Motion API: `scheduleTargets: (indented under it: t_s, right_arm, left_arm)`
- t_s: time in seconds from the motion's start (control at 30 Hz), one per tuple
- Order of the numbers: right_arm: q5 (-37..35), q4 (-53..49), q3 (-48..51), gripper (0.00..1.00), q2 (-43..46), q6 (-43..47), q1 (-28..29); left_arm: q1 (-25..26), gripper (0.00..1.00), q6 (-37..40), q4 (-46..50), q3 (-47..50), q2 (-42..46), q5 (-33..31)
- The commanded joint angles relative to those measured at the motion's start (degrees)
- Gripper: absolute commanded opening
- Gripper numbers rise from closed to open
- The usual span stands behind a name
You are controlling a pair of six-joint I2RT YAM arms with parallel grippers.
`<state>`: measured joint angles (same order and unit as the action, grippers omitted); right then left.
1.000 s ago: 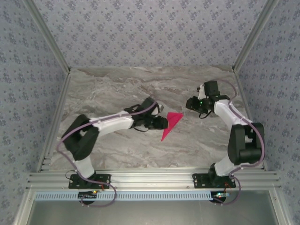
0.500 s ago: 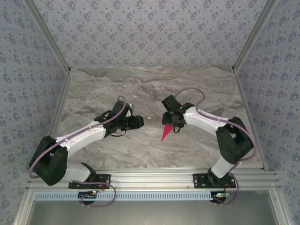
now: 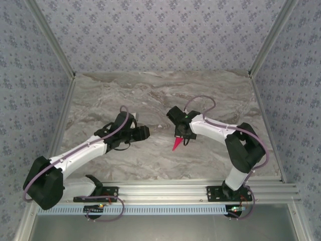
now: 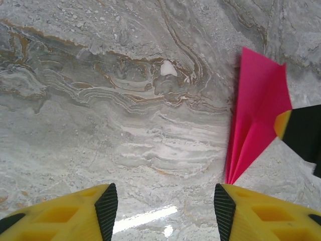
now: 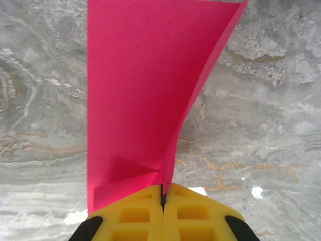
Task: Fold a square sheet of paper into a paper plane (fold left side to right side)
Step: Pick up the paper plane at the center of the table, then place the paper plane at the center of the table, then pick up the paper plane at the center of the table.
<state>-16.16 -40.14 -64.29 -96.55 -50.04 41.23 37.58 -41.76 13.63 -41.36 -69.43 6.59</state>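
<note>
Paper plane [image 5: 140,85]: magenta, folded down to a narrow pointed dart near the middle of the worktop [image 3: 100,95]. In the overhead view its tip aims at 7 o'clock, toward the arm bases.
Right pincer [image 5: 162,195]: clenched tight on the dart's side edge, partway along, yellow fingers pressed together with the paper nipped between them.
Left pincer [image 4: 164,203]: released, jaws standing apart with nothing in them, at 9 o'clock of the dart and clear of it. Through its own camera the pink shape sits at 2 o'clock.
Step in hand: late folding, I'd say. The layers are gathered along the centre crease and the right arm pinches them, setting the crease.
Next move calls for: the right pincer to open and let go of the paper, with the left pincer staying clear.
Hard to make out: whether the tip touches the worktop or hangs just above it, and how many layers lie under the top flap. The far edge is cut off at 12 o'clock in the right wrist view.
</note>
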Motion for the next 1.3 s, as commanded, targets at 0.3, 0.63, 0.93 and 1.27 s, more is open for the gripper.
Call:
scheduleTargets:
  t_s: [0.3,0.63,0.93,1.27]
  right_arm:
    - [17.73,14.78,5.35,0.00,19.22,9.75,1.43]
    - [30.11,28.72,21.92,0.06,13.96,13.54,-9.00]
    - [21.31,7.34,13.05,0.48,19.18,24.54,-9.35]
    - [26.94,6.77,9.39,0.44,9.06,23.69,-3.51]
  left_arm:
    - [-1.37,0.58,2.04,5.17,-0.04,6.06,-4.04]
    - [-2.10,0.61,1.76,7.35,0.33,7.65,-5.18]
    - [-2.16,0.64,2.81,7.86,-1.40,8.01,-5.63]
    - [-2.25,0.67,2.52,5.96,-0.75,7.50,-4.14]
